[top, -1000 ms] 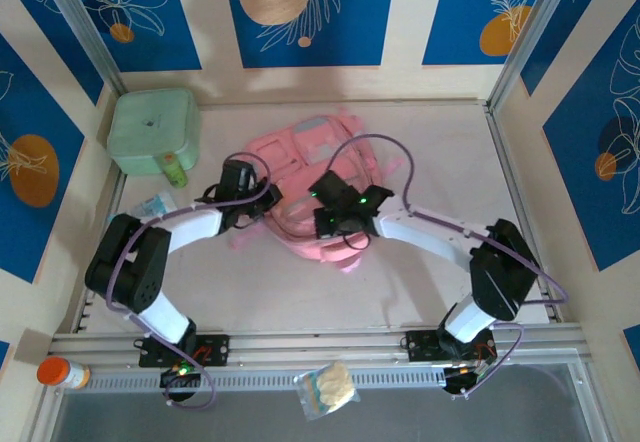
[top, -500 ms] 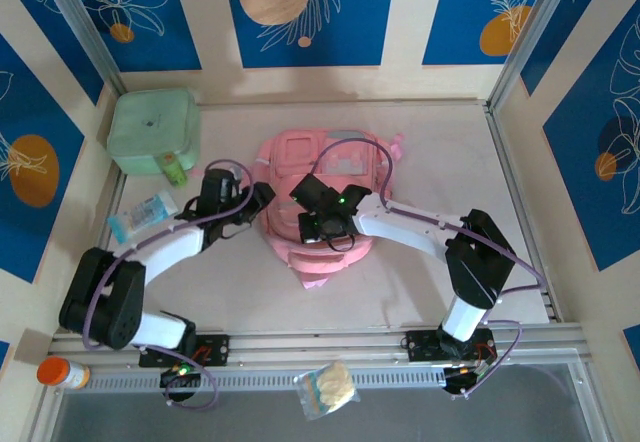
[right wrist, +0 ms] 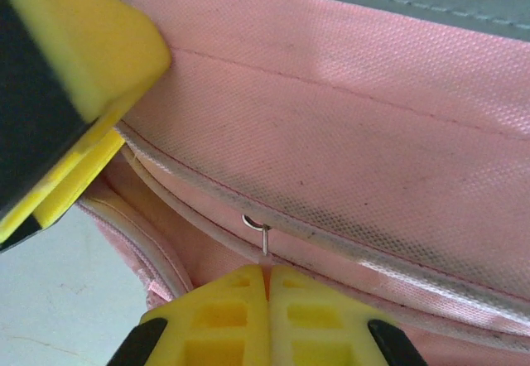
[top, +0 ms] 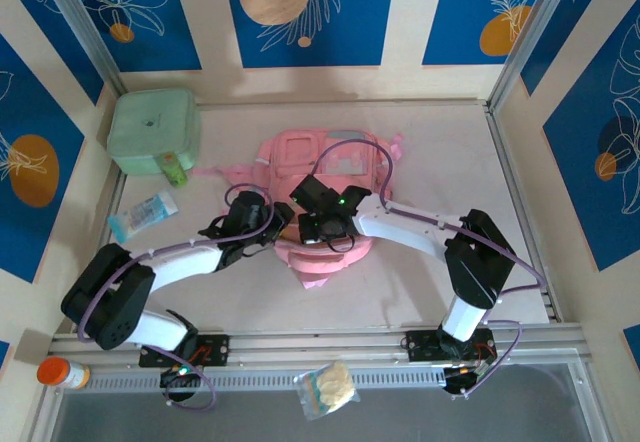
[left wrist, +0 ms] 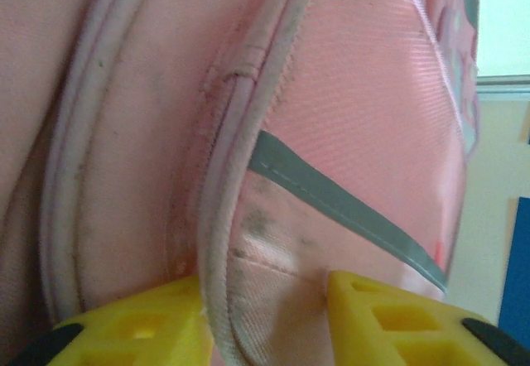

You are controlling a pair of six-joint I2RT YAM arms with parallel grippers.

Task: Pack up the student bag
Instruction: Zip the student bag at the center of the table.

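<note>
The pink student bag (top: 345, 162) lies flat mid-table, a strap trailing left. Both grippers meet at its near edge. My left gripper (top: 268, 224) is closing on a fold of the bag's piped seam (left wrist: 217, 217); its yellow fingers (left wrist: 389, 316) straddle the pink fabric. My right gripper (top: 310, 228) is shut on the bag's small metal zip pull (right wrist: 263, 238), fingertips (right wrist: 240, 300) pressed together just below the zip line. The left gripper's yellow finger (right wrist: 79, 60) shows in the top left of the right wrist view. The bag's inside is hidden.
A mint-green square case (top: 152, 127) sits at the back left with a green bottle (top: 175, 169) beside it. A blue packet (top: 143, 212) lies left of the arms. An orange-capped bottle (top: 62, 372) and a snack bag (top: 325, 390) rest by the front rail.
The bag turned and shifted right a second ago, then stayed. My left gripper moved right and nearer, onto the bag's near edge. The right gripper has held its place for half a second.
</note>
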